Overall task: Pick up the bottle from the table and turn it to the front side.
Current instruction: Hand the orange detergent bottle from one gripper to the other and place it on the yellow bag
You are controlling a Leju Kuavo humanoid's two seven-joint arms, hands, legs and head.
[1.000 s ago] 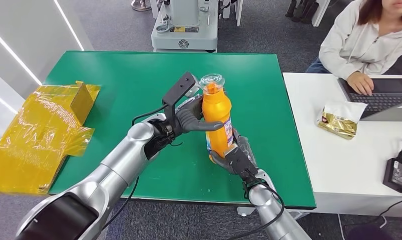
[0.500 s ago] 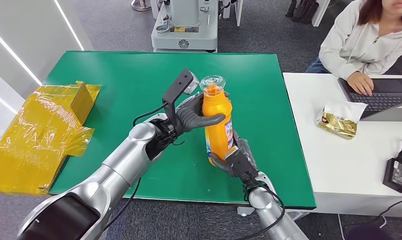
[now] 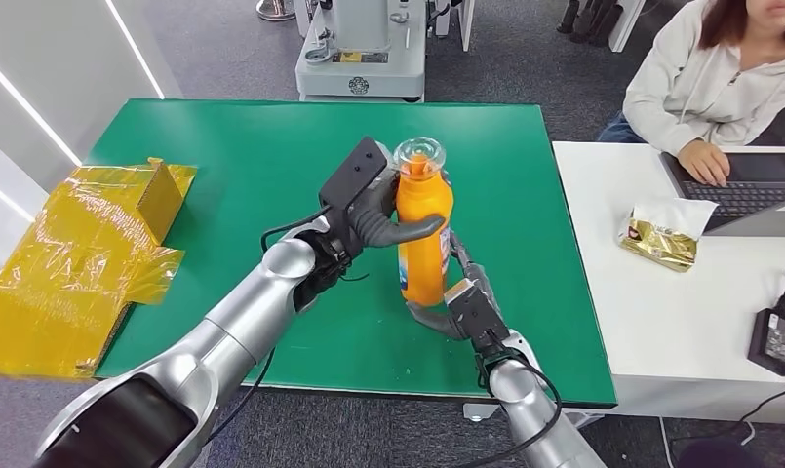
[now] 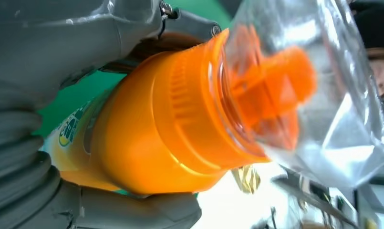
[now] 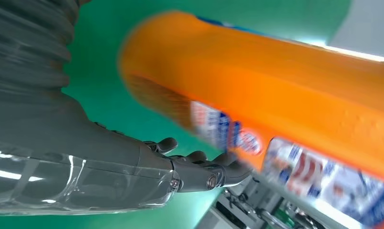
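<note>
An orange bottle [image 3: 423,234] with a clear cap stands upright well above the green table [image 3: 222,166], near its middle. My left hand [image 3: 373,219] grips the bottle's upper body, its thumb across the near side. In the left wrist view the bottle's shoulder [image 4: 156,129] sits between the thumb and the fingers, under the clear cap [image 4: 323,95]. My right hand [image 3: 461,310] is just below and right of the bottle's base, its fingers spread. The right wrist view shows those fingers [image 5: 199,169] stretched out and apart from the labelled bottle [image 5: 275,90], which is blurred.
A yellow film-wrapped box [image 3: 86,253] lies on the table's left edge. A white table [image 3: 661,331] on the right carries a gold packet [image 3: 661,236], a laptop [image 3: 749,190] and a power adapter [image 3: 773,336]. A seated person [image 3: 710,88] types there. A machine base [image 3: 361,58] stands behind the green table.
My right hand has let go of the bottle's lower part and opened. The left hand has kept its grip and the bottle now stands straighter.
</note>
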